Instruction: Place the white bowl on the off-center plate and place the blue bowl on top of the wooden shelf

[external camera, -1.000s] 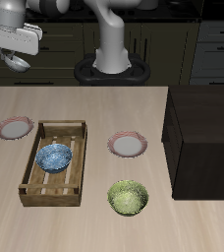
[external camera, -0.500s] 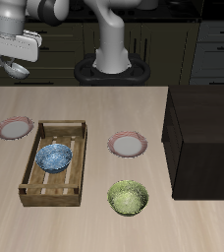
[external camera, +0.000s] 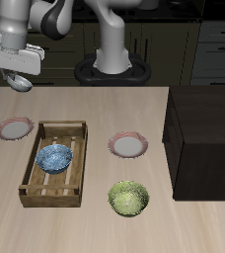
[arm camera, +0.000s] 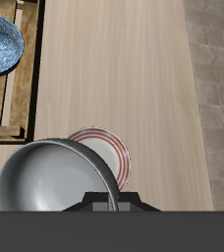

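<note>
Above the back of the table, the gripper holds the white bowl clamped by its rim, the bowl hanging tilted beneath the fingers. Over the last second the arm has dropped and drifted toward the table — the bowl sat higher and farther out a moment ago, and now it hangs close over the table's back edge. The wrist view confirms the line-up: the bowl's grey hollow fills the near field, with the off-center plate peeking out just past its rim, on the table below.

That plate lies beside the slatted crate, nearer the front than the bowl, so the carry looks most of the way done; what is left is probably a short advance and a descent before release. The blue bowl rests untouched in the crate, well apart from the wooden shelf — that second half has not begun.
</note>
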You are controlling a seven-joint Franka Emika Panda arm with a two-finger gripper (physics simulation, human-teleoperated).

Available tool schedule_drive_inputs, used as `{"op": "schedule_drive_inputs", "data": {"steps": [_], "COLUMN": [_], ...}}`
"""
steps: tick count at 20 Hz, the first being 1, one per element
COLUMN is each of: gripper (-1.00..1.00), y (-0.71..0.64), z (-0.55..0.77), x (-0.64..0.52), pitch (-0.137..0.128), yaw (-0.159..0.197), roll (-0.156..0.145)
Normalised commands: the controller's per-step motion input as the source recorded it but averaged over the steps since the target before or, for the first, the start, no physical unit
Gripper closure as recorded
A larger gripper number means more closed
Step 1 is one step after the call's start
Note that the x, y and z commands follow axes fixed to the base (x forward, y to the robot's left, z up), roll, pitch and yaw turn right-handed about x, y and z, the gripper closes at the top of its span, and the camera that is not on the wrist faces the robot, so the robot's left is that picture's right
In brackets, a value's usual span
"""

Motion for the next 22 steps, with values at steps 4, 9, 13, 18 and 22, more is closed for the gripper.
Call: {"op": "schedule_drive_inputs", "data": {"steps": [4, 9, 13, 18, 22], "gripper": [1.00, 1.00, 1.00, 1.00, 1.00], "y": [-0.04, 0.06, -0.07, -0.13, -0.12], "z": [-0.34, -0.20, -0.16, -0.25, -0.25], "x": [0.09, 0.07, 0.11, 0.07, 0.08], "pitch": [0.042, 0.025, 0.001, 0.030, 0.035], "yaw": [-0.020, -0.002, 0.009, -0.004, -0.009], "roll": [-0.008, -0.007, -0.031, -0.044, -0.043]}}
